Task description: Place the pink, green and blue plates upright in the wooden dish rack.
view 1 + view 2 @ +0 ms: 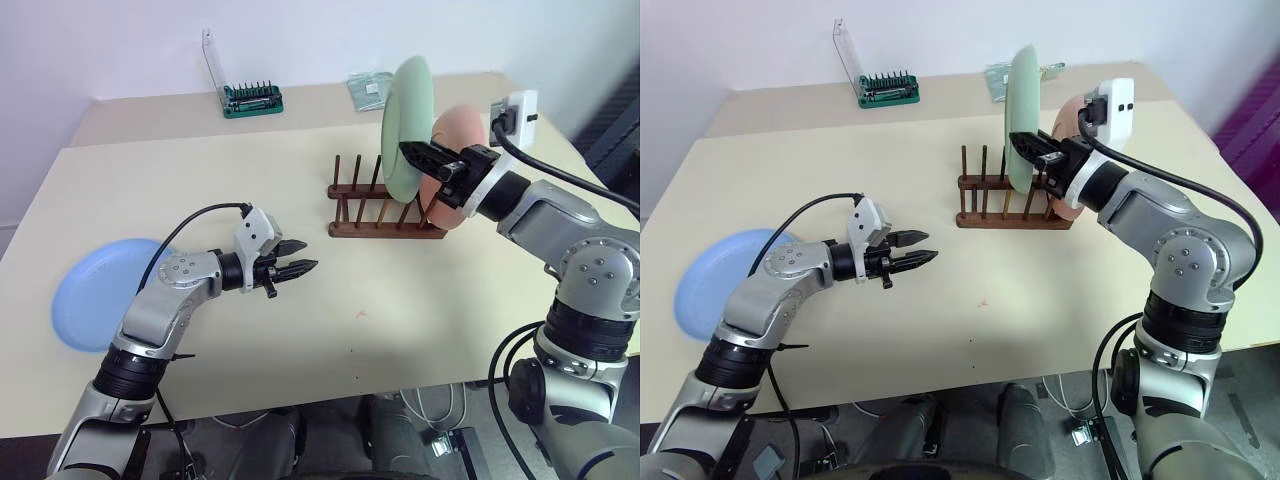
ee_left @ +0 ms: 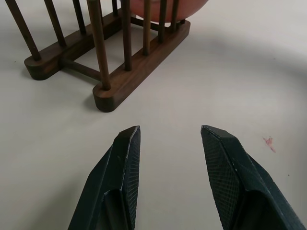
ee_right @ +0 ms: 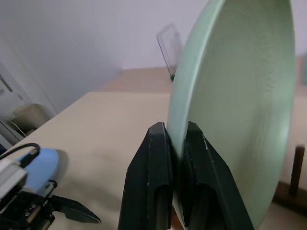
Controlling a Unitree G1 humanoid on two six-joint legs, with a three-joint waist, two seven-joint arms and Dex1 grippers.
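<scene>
While right pincer (image 3: 176, 143) clamps green plate (image 3: 240, 96) | head: blue plate (image 1: 95, 290) flat

Left arm: reaching in from near left, forearm roughly level, left gripper (image 1: 296, 269) pointing right, fingers (image 2: 122, 158) parted with nothing between. Right arm: bent in from right, wrist raised, right gripper (image 1: 420, 154) pointing left, fingers clamped edge-on upon green plate (image 3: 240, 96), held upright.

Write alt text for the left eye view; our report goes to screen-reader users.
The right gripper holds the green plate upright over the wooden dish rack, where the pink plate already stands. The left gripper hangs open above the table, and the blue plate lies flat at the table's left edge.
</scene>
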